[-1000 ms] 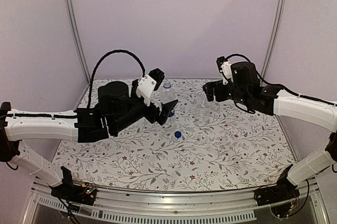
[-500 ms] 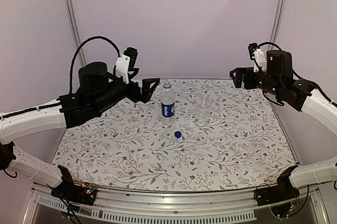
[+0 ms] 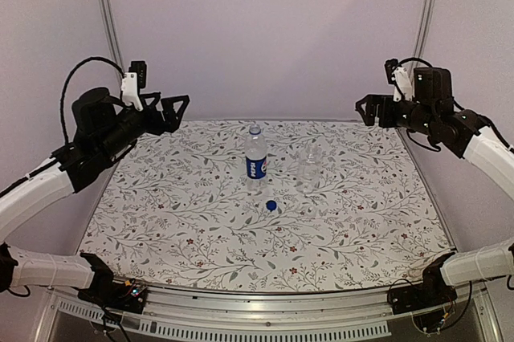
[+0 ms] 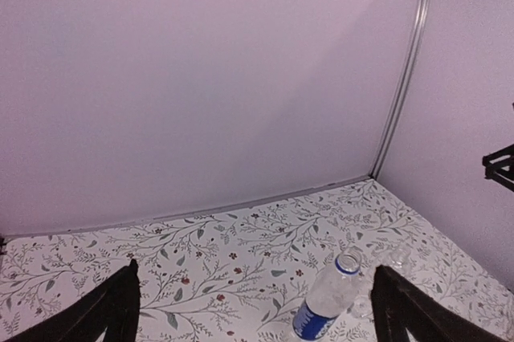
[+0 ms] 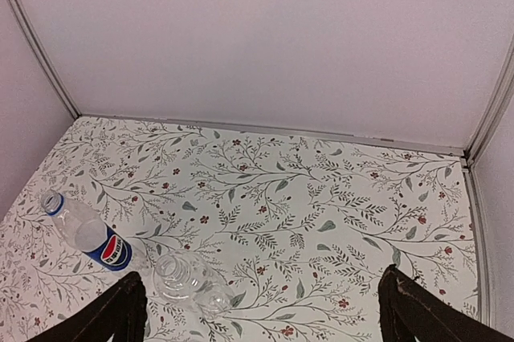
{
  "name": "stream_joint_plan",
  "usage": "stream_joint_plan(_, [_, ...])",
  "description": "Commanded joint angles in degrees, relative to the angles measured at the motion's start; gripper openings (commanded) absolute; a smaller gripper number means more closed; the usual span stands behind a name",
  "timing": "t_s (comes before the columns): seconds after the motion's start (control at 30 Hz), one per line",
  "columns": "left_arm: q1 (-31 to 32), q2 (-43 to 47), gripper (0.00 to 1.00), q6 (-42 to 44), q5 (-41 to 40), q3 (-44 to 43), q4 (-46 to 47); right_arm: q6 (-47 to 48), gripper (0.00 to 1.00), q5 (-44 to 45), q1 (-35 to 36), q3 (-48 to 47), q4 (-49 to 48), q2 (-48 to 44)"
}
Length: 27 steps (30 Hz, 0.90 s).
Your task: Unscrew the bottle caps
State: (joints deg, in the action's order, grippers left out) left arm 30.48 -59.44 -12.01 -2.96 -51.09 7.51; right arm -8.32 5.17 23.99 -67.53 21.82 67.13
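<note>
Both arms have pulled away from the bottles and risen. A second ago the left arm (image 3: 32, 197) reached in beside the labelled bottle (image 3: 255, 161) and the right arm (image 3: 490, 149) hung close to the unlabelled bottle (image 3: 309, 167). Now the left one is raised over the far left corner of the table (image 3: 161, 221) and the right one over the far right corner, each well apart from the bottles.

The left jaws stand wide apart with nothing between them, and their dark fingers (image 4: 112, 314) frame the lower corners of the left wrist view. The right jaws are equally spread and hold nothing, their fingers (image 5: 116, 314) likewise at the bottom corners of the right wrist view.

Neither bottle has shifted. Both stand upright near the middle of the table, side by side, the labelled one to the left. Its mouth is open, with a blue ring around the neck. The blue cap (image 3: 271, 205) lies on the table where it lay before, just in front of the labelled bottle toward the near edge.
</note>
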Motion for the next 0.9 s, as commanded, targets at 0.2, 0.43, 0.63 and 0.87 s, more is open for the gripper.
stream_joint_plan(0.2, [-1.47, 1.01, 1.0, 5.45, 1.32, -0.8, -6.09, 1.32, 0.99, -0.08, -0.14, -0.53, 2.19, -5.49])
stream_joint_plan(0.43, [-1.4, 4.7, 1.0, 8.44, 0.85, 6.32, -0.52, 5.64, 0.99, 2.35, -0.17, 8.52, -4.48, -13.01])
stream_joint_plan(0.63, [-1.52, 7.41, 1.0, 9.5, -2.72, 6.97, -0.13, 6.72, 0.99, 2.42, -0.14, 9.61, -5.68, -13.64])
stream_joint_plan(0.87, [-1.72, 7.17, 1.0, 8.93, -0.86, 6.46, -0.64, 6.75, 0.99, 1.51, -0.15, 9.5, -4.88, -11.48])
